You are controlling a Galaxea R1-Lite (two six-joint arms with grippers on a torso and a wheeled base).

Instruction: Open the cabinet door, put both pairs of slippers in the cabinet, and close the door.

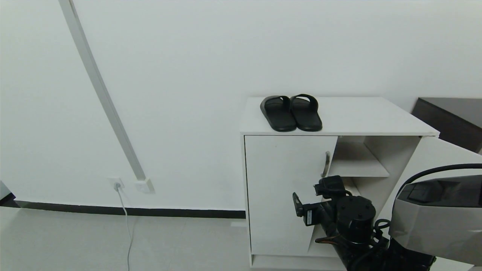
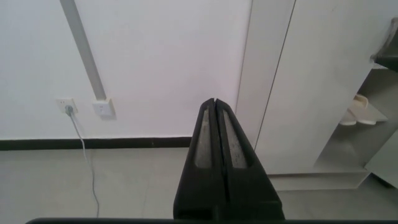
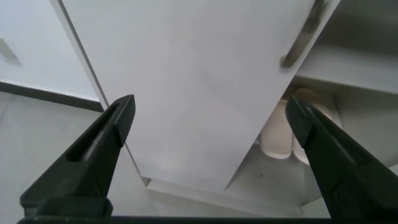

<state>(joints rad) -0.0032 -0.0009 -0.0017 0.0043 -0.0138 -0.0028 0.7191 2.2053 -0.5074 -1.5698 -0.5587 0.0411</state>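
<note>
Lifting toward the black slippers [image 1: 291,112] atop the cabinet [image 1: 361,114] risks snagging the door handle [image 3: 303,37], near which the right gripper [image 3: 210,106] hangs wide open, empty; the left gripper [image 2: 214,106] is closed on nothing; seemingly a pale pair [image 3: 283,134] sits inside.

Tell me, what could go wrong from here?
The black slippers lie near the front edge of the cabinet top; a clumsy grab might knock them off. The open right gripper faces the shut door beside its handle, and could snag it.
</note>
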